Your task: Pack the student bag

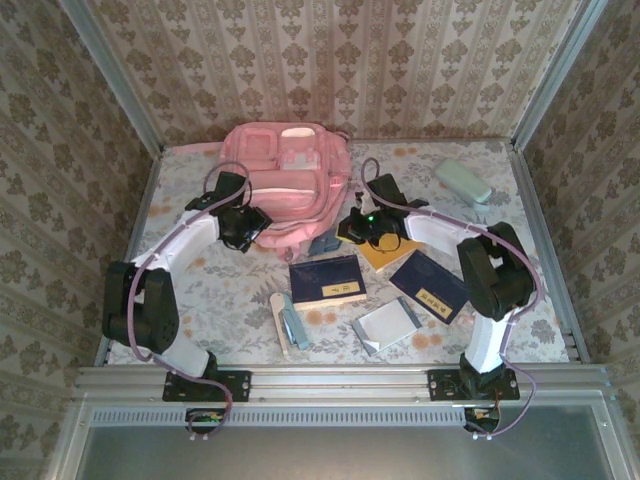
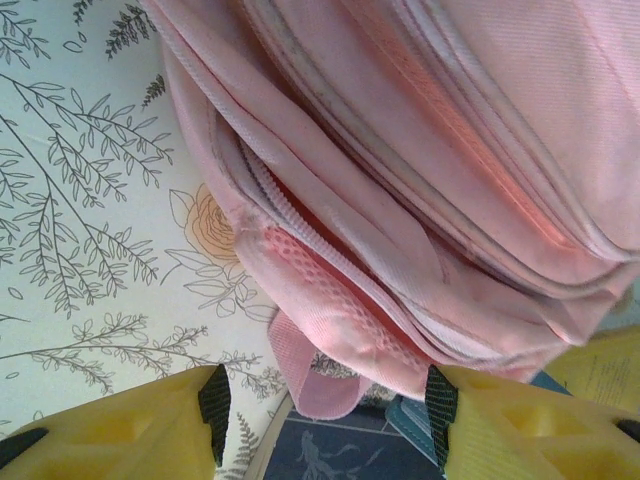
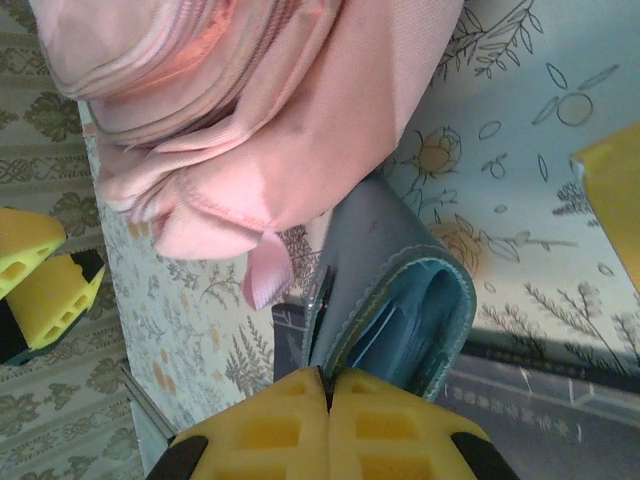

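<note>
The student bag (image 1: pixel 285 180), a big soft pink backpack, lies at the back middle of the table. My left gripper (image 1: pixel 245 228) hangs at its near left corner. In the left wrist view the left gripper (image 2: pixel 325 400) is open, its yellow fingers (image 2: pixel 150 425) either side of the student bag's (image 2: pixel 420 180) lower edge and a pink strap loop (image 2: pixel 315 385), gripping nothing. My right gripper (image 1: pixel 355 228) is at the bag's near right corner. In the right wrist view the right gripper (image 3: pixel 328 385) is shut on the edge of a grey-blue case (image 3: pixel 400 290), beside the student bag (image 3: pixel 260 110).
Two dark blue books (image 1: pixel 327 280) (image 1: pixel 432 287), a yellow book (image 1: pixel 385 252), a silver pad (image 1: pixel 388 325) and a wooden ruler with a grey item (image 1: pixel 290 322) lie on the near table. A pale green case (image 1: pixel 462 181) sits back right. Patterned walls enclose three sides.
</note>
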Controlling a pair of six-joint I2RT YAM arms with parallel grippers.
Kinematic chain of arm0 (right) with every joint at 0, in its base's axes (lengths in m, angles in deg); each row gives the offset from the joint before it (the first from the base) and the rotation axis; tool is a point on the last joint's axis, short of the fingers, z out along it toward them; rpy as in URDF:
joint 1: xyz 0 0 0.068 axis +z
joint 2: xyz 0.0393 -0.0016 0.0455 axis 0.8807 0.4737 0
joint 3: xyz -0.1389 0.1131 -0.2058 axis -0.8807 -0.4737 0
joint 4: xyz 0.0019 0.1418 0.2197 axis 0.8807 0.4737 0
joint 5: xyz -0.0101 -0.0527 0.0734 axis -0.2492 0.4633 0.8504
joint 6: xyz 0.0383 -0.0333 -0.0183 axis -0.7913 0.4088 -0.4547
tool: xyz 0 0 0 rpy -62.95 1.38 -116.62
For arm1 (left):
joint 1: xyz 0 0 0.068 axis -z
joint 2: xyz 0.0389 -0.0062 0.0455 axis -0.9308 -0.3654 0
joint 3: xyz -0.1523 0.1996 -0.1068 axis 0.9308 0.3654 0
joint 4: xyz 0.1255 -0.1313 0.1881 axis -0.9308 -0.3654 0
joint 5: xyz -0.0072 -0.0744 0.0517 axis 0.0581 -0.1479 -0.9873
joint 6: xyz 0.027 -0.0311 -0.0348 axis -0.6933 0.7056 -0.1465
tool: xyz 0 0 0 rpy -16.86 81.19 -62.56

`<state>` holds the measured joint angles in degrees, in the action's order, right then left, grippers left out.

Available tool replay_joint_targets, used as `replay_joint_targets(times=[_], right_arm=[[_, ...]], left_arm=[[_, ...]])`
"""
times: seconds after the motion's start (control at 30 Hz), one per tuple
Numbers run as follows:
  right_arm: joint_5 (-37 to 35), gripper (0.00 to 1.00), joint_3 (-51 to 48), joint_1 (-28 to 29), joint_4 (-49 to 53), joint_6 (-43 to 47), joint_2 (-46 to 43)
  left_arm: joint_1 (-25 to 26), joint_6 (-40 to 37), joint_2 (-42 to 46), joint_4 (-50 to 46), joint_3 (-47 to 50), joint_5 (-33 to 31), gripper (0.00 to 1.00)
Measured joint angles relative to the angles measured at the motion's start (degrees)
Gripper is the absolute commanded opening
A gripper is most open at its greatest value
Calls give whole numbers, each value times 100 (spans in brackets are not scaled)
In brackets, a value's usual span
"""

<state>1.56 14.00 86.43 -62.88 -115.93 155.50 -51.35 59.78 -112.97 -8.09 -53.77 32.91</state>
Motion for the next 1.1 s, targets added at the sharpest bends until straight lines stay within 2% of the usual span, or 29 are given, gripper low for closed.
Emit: replay_joint_targets(times=[0.17, 0.33, 0.47, 0.6, 0.67, 0.9, 1.1], right_arm=[[-4, 0, -404, -9, -7, -2, -501], [50, 0, -1016, -9, -55, -2, -1281], [177, 0, -1246, -11, -129, 2, -1808], [400, 0, -1357, -72, -402, -31, -2100], [520, 0, -1475, -138, -623, -136, -2208], [793, 0, -1923, -411, -1521, -820, -2509], [879, 0, -2009, -455, -2264, -1298, -2551]], left_arm=[[74, -227, 37, -74, 0, 111, 55], [474, -590, 35, -81, -11, 232, 58], [638, -831, -24, 280, -39, 780, 63], [595, -605, -122, 1504, 245, 1683, 76], [581, -304, -127, 2326, 610, 2131, 77], [560, 826, -444, 4400, 1224, 3093, 78], [623, 1676, -643, 5624, 1305, 3427, 77]])
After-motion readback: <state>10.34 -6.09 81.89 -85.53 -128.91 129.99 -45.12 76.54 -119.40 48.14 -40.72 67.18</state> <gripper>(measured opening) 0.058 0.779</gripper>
